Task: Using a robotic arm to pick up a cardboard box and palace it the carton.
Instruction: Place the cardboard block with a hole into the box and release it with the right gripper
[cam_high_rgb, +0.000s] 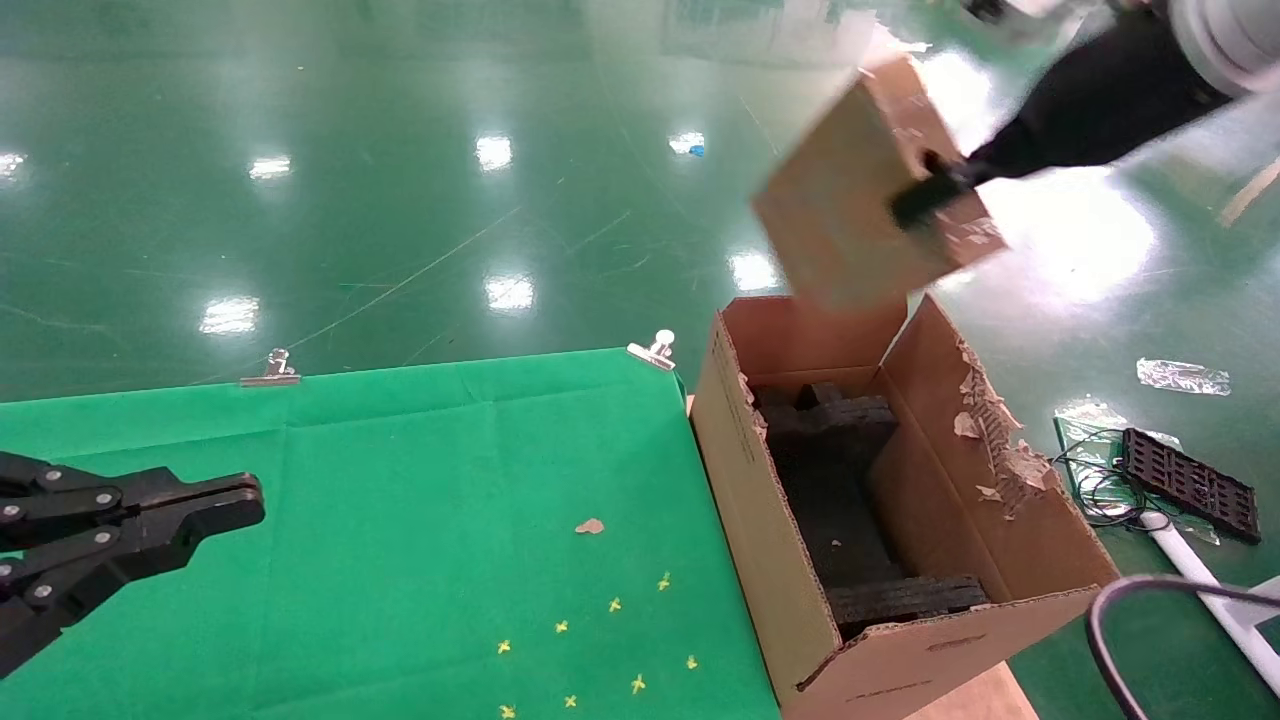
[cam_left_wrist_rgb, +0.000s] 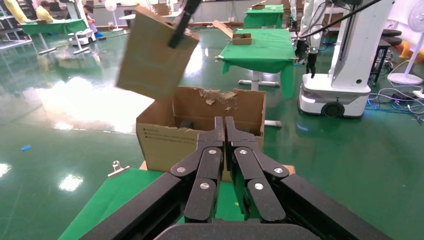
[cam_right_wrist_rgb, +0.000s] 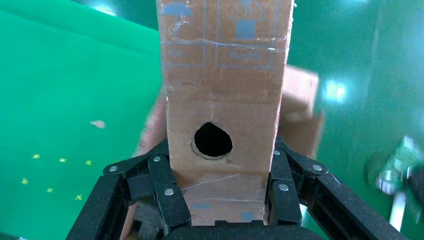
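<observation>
Cardboard box (cam_high_rgb: 858, 195), clamped in the right gripper (cam_high_rgb: 925, 195) fingers, hangs tilted above the carton's (cam_high_rgb: 760, 500) far end; left gripper (cam_high_rgb: 225, 500), fingers pressed together, idles over the bench (cam_high_rgb: 400, 480).

I hold the cardboard box (cam_high_rgb: 860, 200) tilted in the air above the far end of the carton (cam_high_rgb: 760, 520), my fingers (cam_right_wrist_rgb: 167, 192) pressing its 2 sides; 1 round hole shows in its taped face. The carton stands open, 1 flap torn, black foam inside.

Brown cardboard box (cam_right_wrist_rgb: 222, 95) printed with blue symbols; brown carton (cam_high_rgb: 760, 500) lined with black foam (cam_high_rgb: 840, 480); green worktop (cam_high_rgb: 400, 480) dotted with yellow crosses (cam_high_rgb: 614, 605).
</observation>
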